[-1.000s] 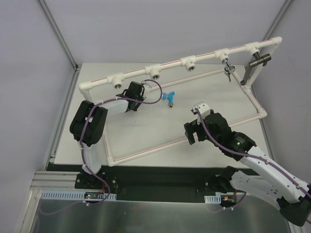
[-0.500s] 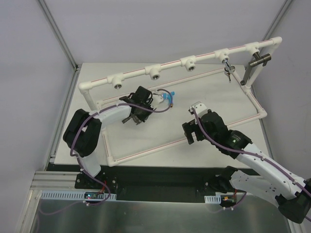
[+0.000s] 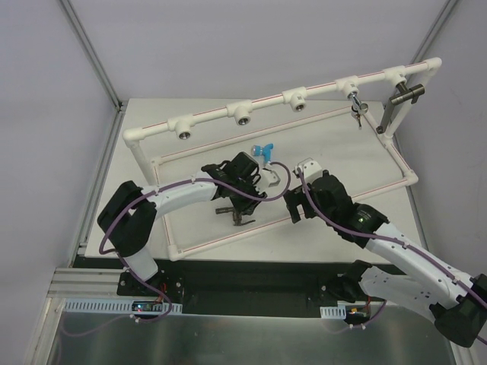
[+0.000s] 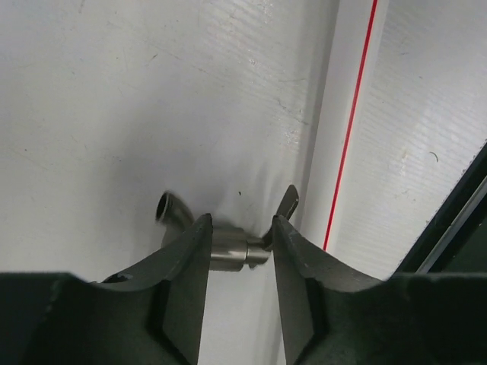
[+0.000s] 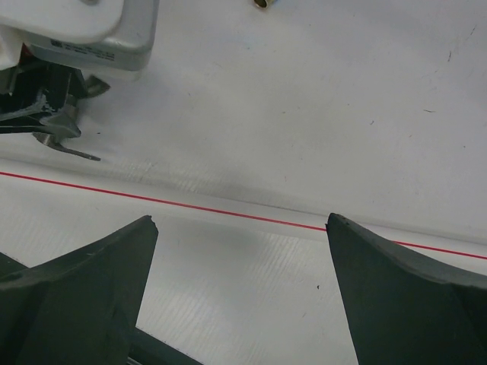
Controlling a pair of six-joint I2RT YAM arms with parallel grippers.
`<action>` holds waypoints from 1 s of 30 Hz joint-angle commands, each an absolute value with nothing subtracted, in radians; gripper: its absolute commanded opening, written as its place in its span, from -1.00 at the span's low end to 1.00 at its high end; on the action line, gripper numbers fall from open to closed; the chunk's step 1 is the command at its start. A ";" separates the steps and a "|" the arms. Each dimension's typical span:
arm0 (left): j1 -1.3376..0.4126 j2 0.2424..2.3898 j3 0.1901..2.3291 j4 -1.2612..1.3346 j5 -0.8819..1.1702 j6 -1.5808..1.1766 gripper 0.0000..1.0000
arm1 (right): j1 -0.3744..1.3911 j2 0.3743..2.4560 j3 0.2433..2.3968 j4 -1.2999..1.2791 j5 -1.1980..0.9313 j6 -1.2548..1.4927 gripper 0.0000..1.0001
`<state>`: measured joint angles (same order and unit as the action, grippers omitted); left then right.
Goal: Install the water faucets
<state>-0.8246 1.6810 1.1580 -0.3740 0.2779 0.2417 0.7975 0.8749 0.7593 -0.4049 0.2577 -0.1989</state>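
My left gripper [image 3: 239, 213] is opening slightly around a dark grey metal faucet [image 4: 227, 248], low over the table beside the frame's near pipe [image 3: 228, 237]. The bent spout [image 4: 169, 210] sticks out left of the jaws and the lever [image 4: 286, 205] out right. The blue-handled faucet [image 3: 263, 153] lies on the table behind it, apart from both grippers. My right gripper [image 3: 293, 209] is open and empty, over the near pipe [image 5: 251, 228]. A further metal faucet [image 3: 356, 111] hangs from a socket on the white pipe frame's top rail [image 3: 266, 104].
The top rail carries several round threaded sockets, such as one at the left [image 3: 185, 134]. Another dark metal faucet hangs from the top rail's right-end socket. The left gripper's white body [image 5: 76, 23] sits close to the left of my right fingers.
The left gripper has swung from beside the back rail to the right and toward me, ending low at the near pipe. The right gripper has edged slightly left.
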 commanded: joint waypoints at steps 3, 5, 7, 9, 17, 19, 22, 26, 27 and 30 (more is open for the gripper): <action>-0.825 1.623 1.115 -0.388 0.207 0.186 -0.07 | 0.801 0.882 0.742 -0.360 0.268 -0.189 0.92; -0.825 1.589 1.092 -0.384 0.166 0.192 0.11 | 0.801 0.876 0.736 -0.364 0.268 -0.184 0.92; -0.821 1.528 1.043 -0.370 0.105 0.209 0.23 | 0.801 0.868 0.733 -0.370 0.268 -0.181 0.92; -0.790 1.474 0.985 -0.362 0.100 0.227 0.24 | 0.801 0.865 0.729 -0.373 0.265 -0.181 0.92; -0.706 1.494 0.907 -0.359 0.143 0.322 0.15 | 0.802 0.851 0.715 -0.376 0.262 -0.178 0.92; -0.706 1.525 0.913 -0.357 0.150 0.334 0.14 | 0.801 0.845 0.715 -0.379 0.262 -0.173 0.92; -0.701 1.592 0.942 -0.357 0.143 0.350 0.05 | 0.801 0.833 0.715 -0.388 0.261 -0.172 0.92; -0.701 1.658 0.979 -0.362 0.152 0.365 -0.02 | 0.801 0.818 0.715 -0.408 0.264 -0.170 0.92; -0.701 1.666 0.983 -0.362 0.159 0.368 -0.01 | 0.801 0.813 0.715 -0.414 0.267 -0.172 0.92; -0.701 1.703 0.997 -0.362 0.169 0.376 -0.01 | 0.801 0.795 0.712 -0.425 0.272 -0.167 0.92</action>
